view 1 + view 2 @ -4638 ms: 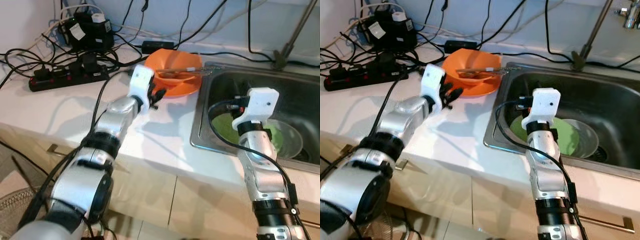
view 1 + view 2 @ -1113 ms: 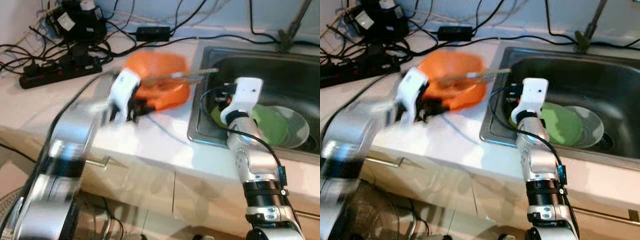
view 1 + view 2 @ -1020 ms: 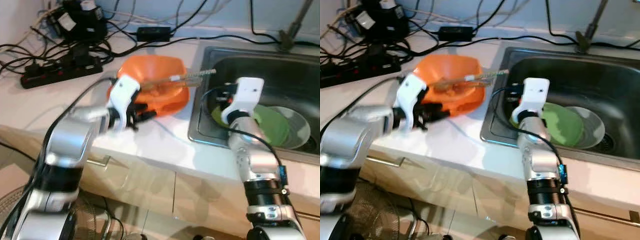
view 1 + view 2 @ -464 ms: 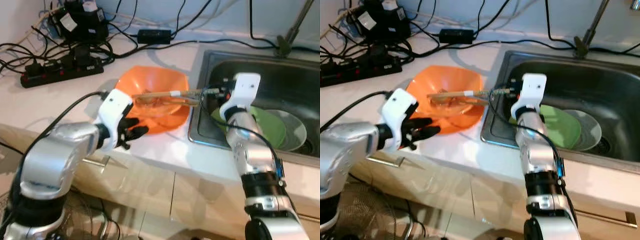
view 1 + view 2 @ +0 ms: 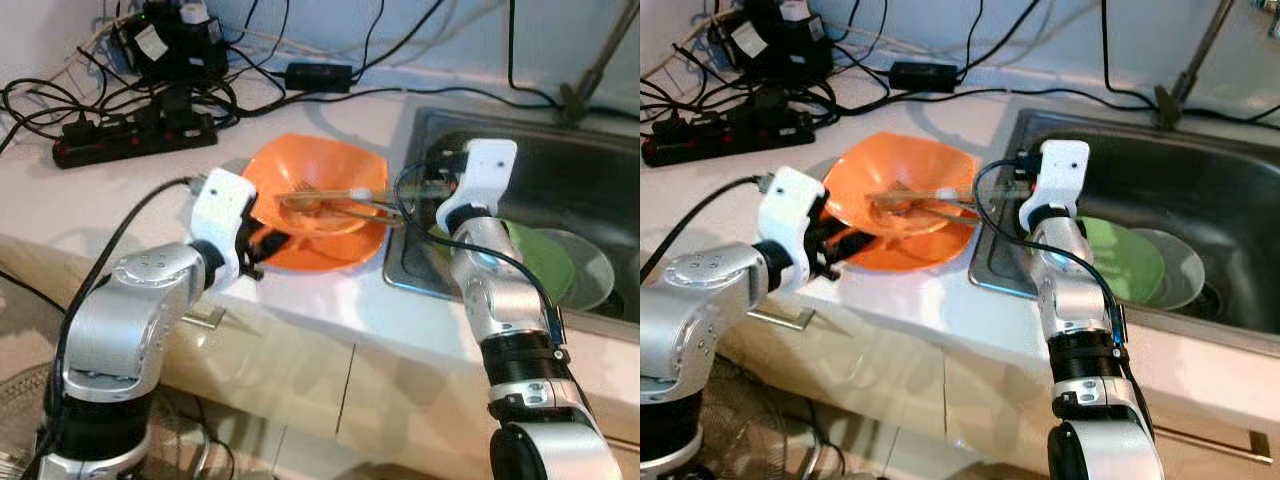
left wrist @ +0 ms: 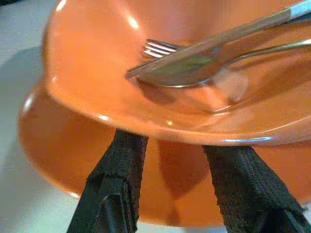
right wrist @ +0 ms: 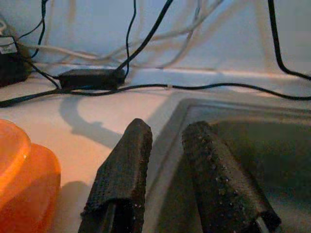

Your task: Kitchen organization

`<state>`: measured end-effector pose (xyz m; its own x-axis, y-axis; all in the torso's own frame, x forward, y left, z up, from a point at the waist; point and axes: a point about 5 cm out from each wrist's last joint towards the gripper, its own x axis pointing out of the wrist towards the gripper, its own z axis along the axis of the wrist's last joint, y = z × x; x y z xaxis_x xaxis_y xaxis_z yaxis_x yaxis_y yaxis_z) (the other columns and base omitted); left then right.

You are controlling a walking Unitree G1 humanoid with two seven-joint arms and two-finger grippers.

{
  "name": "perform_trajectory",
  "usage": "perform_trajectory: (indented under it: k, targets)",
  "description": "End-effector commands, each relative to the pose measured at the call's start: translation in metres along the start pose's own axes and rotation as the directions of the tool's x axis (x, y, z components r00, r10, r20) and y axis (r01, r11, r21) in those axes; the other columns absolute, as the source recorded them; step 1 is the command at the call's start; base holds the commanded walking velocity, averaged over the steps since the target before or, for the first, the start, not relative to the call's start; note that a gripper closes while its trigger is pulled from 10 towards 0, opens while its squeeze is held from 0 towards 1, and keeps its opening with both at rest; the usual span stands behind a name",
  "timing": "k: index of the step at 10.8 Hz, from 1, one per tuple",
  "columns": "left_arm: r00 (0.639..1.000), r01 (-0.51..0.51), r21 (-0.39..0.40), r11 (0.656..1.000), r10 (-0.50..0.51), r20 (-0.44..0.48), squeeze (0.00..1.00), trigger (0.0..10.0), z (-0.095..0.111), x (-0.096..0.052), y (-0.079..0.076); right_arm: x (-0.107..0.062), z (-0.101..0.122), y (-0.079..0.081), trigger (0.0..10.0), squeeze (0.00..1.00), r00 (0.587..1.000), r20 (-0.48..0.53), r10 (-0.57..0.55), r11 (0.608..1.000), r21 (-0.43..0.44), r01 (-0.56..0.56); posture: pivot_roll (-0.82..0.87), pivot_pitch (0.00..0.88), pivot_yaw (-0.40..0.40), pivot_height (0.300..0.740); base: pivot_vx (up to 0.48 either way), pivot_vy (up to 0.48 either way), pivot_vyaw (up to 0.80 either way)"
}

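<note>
An orange bowl (image 5: 320,185) sits on an orange plate (image 5: 335,258) on the white counter, just left of the sink (image 5: 600,165). A fork, a spoon and chopsticks lie across the bowl, their handles reaching toward the sink. My left gripper (image 5: 262,243) is at the near left side of the stack. It is open, with both fingers (image 6: 124,160) pushed under the bowl's rim above the plate (image 6: 73,145). My right gripper (image 5: 430,185) hovers open over the sink's left rim, close to the cutlery handles, with nothing between its fingers (image 7: 129,145).
A green plate (image 5: 545,262) and a clear dish (image 5: 592,282) lie in the sink. A black power strip (image 5: 130,135), plugs, an adapter (image 5: 320,73) and many cables crowd the back of the counter. The faucet base (image 5: 575,95) stands behind the sink.
The camera has shifted. The bowl and plate now sit nearer the counter's front than 4.6 s ago. My left fingers have slid in under the bowl's rim. My right gripper came down to the sink's rim.
</note>
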<state>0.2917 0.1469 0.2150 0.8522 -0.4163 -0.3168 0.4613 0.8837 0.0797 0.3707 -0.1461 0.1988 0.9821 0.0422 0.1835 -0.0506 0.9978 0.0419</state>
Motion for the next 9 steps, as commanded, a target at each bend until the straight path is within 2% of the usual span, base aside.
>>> perform_trajectory:
  k: [1,4,5,7,8,9]
  targets:
    - [0.999,-0.039,-0.003,0.999,0.039,0.011,0.00,10.0,0.002,-0.003,0.005,0.003,0.005,-0.002,10.0,0.00,1.000,0.018,-0.005,1.000,0.006,0.005,0.29,0.056,-0.017,0.740,0.000,0.000,0.00]
    - [0.993,-0.118,0.033,0.992,0.119,-0.020,0.00,10.0,0.001,-0.022,0.031,0.002,0.004,-0.010,10.0,0.00,1.000,0.022,-0.016,1.000,-0.012,0.017,0.30,0.049,-0.032,0.740,0.000,0.000,0.00]
    - [0.982,-0.188,0.036,0.982,0.189,-0.030,0.00,10.0,-0.001,-0.029,0.044,0.002,0.003,-0.013,10.0,0.00,0.999,0.018,-0.027,0.999,-0.019,0.027,0.31,0.046,-0.039,0.740,0.000,0.000,0.00]
    - [0.932,-0.362,0.057,0.930,0.363,-0.016,0.00,10.0,-0.005,-0.045,0.070,0.001,0.001,-0.022,10.0,0.00,0.998,0.012,-0.054,0.998,-0.042,0.054,0.31,0.043,-0.044,0.740,0.000,0.000,0.00]
    - [0.889,-0.459,0.095,0.884,0.455,0.062,0.00,10.0,-0.006,-0.047,0.080,0.001,0.002,-0.030,10.0,0.00,0.997,0.017,-0.077,0.995,-0.063,0.077,0.32,0.035,-0.051,0.740,0.000,0.000,0.00]
    - [0.855,-0.513,0.103,0.852,0.495,0.158,0.00,10.0,-0.005,-0.044,0.080,0.001,0.003,-0.037,10.0,0.00,0.995,0.023,-0.099,0.992,-0.081,0.100,0.32,0.031,-0.052,0.740,0.000,0.000,0.00]
